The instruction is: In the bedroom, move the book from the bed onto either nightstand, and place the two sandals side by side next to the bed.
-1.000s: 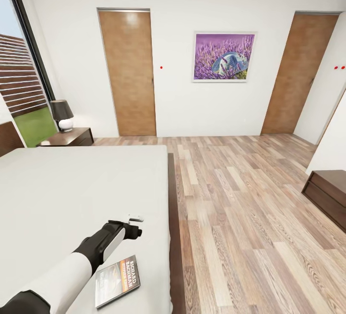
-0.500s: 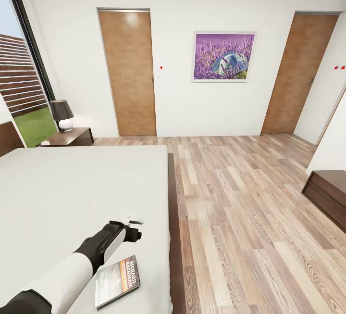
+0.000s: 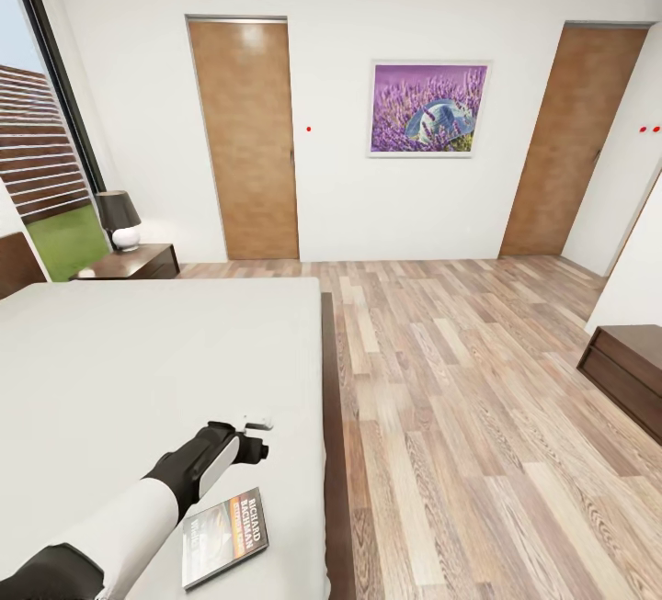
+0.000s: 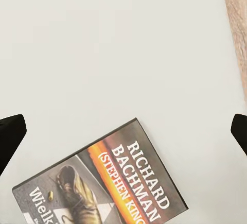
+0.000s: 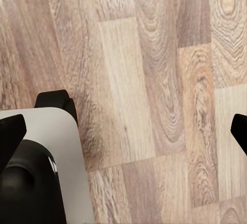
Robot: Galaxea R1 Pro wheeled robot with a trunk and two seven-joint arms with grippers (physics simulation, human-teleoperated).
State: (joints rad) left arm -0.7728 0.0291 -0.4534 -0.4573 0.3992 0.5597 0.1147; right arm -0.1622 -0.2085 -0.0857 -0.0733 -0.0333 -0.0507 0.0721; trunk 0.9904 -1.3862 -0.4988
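- What is different from a moment ago?

- Not much. The room looks the same, so the camera has stayed put. The left gripper [image 3: 250, 439] has slid a tiny bit down the picture, toward the book [image 3: 223, 537]. It is a very small move.

- Where is the book now?

- It lies flat on the bed [image 3: 138, 370], low in the head picture, close to the bed's right edge. It has not moved. The black wrist sits just above it in the picture, a little past it.

- Is the hand holding it?

- No. In the left wrist picture the book [image 4: 103, 183] lies on the grey mattress, and one black fingertip [image 4: 11, 134] shows at each side edge, far apart. So the jaws are wide open and hold nothing.

- And the other hand?

- The right gripper [image 5: 123, 131] looks down at the wood floor [image 5: 154, 80] — its two black tips are also far apart, and nothing is between them.

- So what does the small move mean?

- I think the arm is lining up over the book to pick it up. The job has hardly started — the book is not yet on a nightstand [image 3: 133, 262]. That one stands far off at the left of the picture, with a lamp [image 3: 118, 219] on it.

- And the sandals?

- I cannot see any blue sandals here.
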